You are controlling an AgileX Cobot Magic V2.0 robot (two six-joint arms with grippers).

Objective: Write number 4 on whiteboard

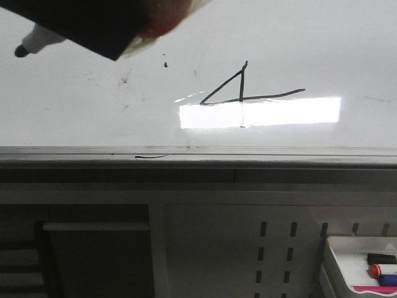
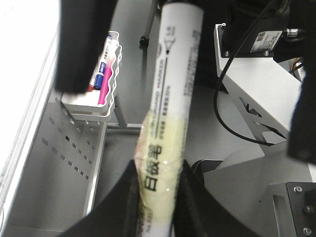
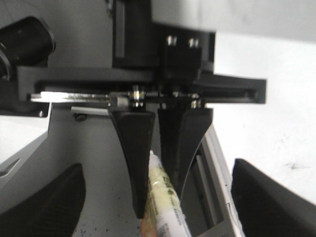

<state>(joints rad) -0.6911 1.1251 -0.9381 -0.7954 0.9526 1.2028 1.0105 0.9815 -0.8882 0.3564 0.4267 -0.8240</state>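
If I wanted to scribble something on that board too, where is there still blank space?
On the whiteboard, the widest bare stretch lies right of the number 4, above the glare. Left of it the surface is mostly blank but speckled with smudges, and the marker hangs over the upper left corner.

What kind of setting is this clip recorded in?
Probably a robotics lab or test bench, not a classroom: a large whiteboard with a drawn number 4, a perforated metal stand carrying a tray of markers, and exposed cabling on robot hardware.

One whiteboard (image 1: 74, 118); one number 4 (image 1: 239, 93).
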